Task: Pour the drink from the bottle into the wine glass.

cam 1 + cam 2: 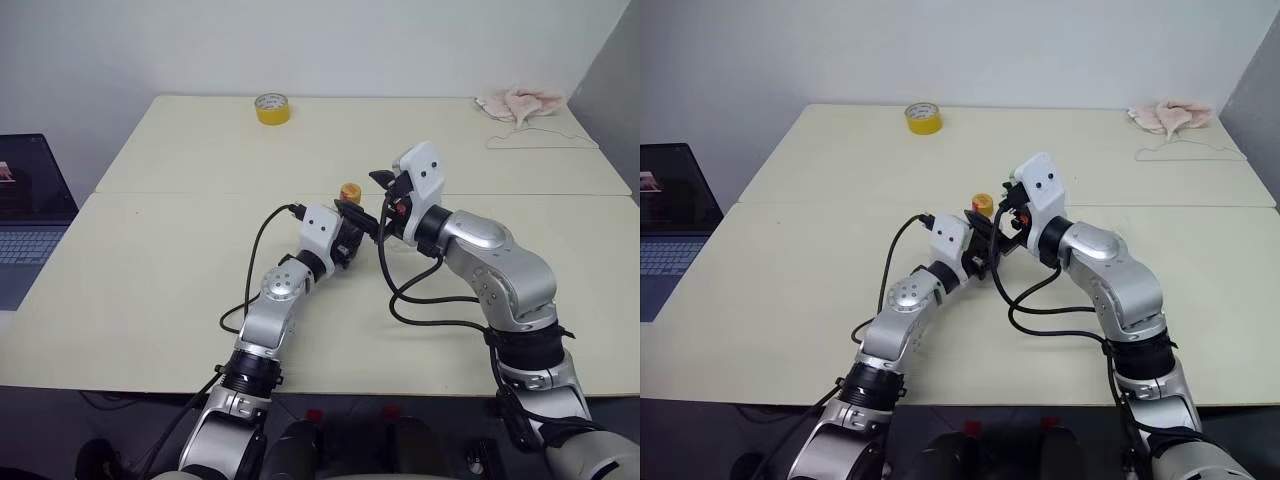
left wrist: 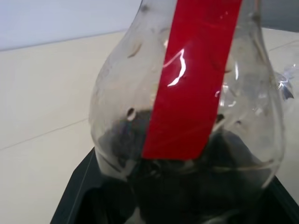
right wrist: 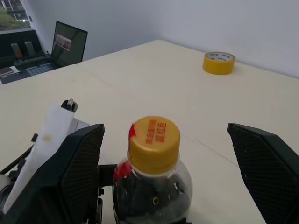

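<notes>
The worktop [image 1: 150,300] is a wide, pale surface with a seam across its middle. A laptop [image 1: 30,215] sits off its left edge, a crumpled cloth [image 1: 520,102] lies at the far right corner, and a tape roll [image 1: 271,108] stands at the far edge, well apart from the work.

Both arms meet near the middle of the worktop. The left hand [image 1: 350,232] is pinched on the bottle [image 3: 152,186] low on its body, holding it upright; the drink [image 2: 196,186] lies dark in the lower part of the bottle. The right hand [image 3: 166,154] is spread wide, one finger on each side of the yellow cap [image 3: 154,143] and touching neither side.

A wine glass cannot be made out in these views.

The step in hand looks like uncapping: the bottle is steadied and the cap is still on, so pouring is some way off. Next, the right hand would need to settle level with the cap, close squarely on it and twist, while the left keeps the bottle from turning. A slack hold below could let the bottle spin or tip.
</notes>
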`<state>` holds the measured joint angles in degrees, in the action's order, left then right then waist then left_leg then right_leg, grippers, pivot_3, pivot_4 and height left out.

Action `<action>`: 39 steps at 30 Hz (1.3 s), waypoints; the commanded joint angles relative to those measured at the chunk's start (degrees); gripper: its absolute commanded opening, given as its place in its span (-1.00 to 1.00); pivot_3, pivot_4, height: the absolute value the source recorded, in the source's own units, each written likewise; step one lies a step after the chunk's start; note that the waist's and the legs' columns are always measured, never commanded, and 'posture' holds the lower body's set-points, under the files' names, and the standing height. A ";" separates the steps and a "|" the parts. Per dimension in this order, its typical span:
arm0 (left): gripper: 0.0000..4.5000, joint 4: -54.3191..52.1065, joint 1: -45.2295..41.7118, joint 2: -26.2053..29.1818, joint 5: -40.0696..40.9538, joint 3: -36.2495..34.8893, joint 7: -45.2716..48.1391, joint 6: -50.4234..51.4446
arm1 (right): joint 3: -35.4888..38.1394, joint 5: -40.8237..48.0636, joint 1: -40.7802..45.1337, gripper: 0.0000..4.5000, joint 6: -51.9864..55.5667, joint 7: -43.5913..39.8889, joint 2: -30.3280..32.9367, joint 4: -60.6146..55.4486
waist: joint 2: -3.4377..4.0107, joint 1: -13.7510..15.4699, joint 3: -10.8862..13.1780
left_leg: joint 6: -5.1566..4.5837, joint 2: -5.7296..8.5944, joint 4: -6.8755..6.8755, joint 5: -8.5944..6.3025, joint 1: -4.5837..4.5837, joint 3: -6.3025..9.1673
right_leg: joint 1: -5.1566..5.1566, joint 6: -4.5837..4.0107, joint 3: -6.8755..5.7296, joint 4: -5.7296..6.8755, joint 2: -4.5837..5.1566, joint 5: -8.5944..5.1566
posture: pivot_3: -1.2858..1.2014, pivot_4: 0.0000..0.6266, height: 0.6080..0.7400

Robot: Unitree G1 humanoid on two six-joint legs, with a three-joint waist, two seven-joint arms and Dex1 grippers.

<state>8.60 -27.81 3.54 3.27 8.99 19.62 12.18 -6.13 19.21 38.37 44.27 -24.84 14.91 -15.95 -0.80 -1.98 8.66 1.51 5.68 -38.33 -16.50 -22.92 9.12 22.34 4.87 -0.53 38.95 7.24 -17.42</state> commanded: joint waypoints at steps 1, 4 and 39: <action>-0.01 -3.06 -0.81 -0.14 -0.34 0.54 0.37 -1.70 | 1.05 0.81 1.72 1.00 -0.59 0.41 -1.03 -0.70 | 0.00 0.00 0.00 | 0.00 0.00 0.00 0.00 0.00 0.00 | 0.00 0.00 0.00 0.00 0.00 0.00 | 0.03 -0.52 1.00; -0.01 -3.07 -0.80 -0.08 -0.48 0.70 0.39 -1.76 | 1.00 0.45 1.98 1.00 -0.78 0.64 -1.63 -0.08 | 0.00 -0.01 0.00 | 0.00 0.00 0.00 0.00 0.00 0.00 | 0.00 0.00 0.00 0.00 0.00 0.00 | 0.03 -0.52 1.00; -0.32 -7.96 -0.05 2.42 6.72 -0.31 11.35 -2.56 | 0.75 3.85 5.69 -0.46 -18.20 -28.55 10.29 13.25 | 0.01 -0.04 0.02 | 0.00 -0.01 0.01 0.00 0.01 -0.04 | -0.01 0.00 0.00 -0.05 0.00 0.00 | 0.03 -0.52 1.00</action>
<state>6.20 -27.63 5.76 7.11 9.67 28.95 11.24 -6.24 21.96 42.88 28.86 -48.48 23.64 -3.56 -0.78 -2.02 8.67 1.50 5.66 -38.31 -16.50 -22.91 9.07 22.33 4.87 -0.54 38.89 7.24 -17.42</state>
